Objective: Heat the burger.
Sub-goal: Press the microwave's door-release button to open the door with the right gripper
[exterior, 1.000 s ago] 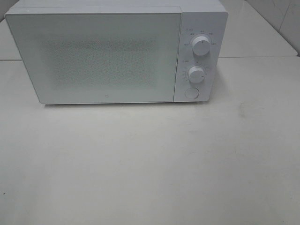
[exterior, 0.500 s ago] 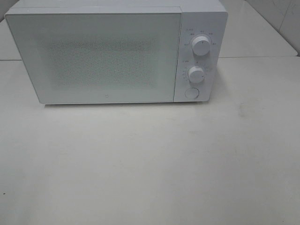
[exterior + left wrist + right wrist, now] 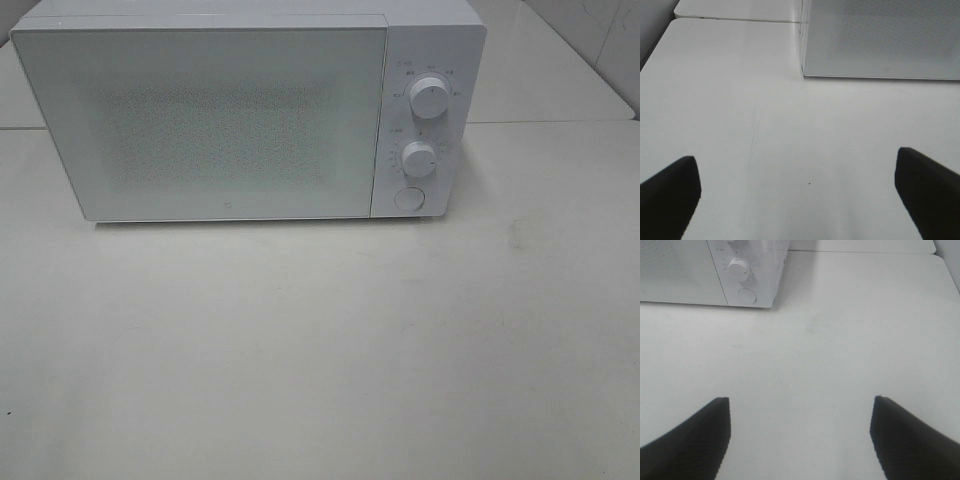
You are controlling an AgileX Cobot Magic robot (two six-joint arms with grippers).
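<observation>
A white microwave (image 3: 230, 120) sits shut on a pale table (image 3: 320, 360). The burger is nowhere in sight; perhaps it lies behind the frosted door. The left gripper (image 3: 796, 165) and right gripper (image 3: 801, 405) hover spread wide, empty. Whether heating has begun, I cannot tell.

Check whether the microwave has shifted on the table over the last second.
No. The microwave sits where it was: its right side meets the table seam at the same spot as before.
</observation>
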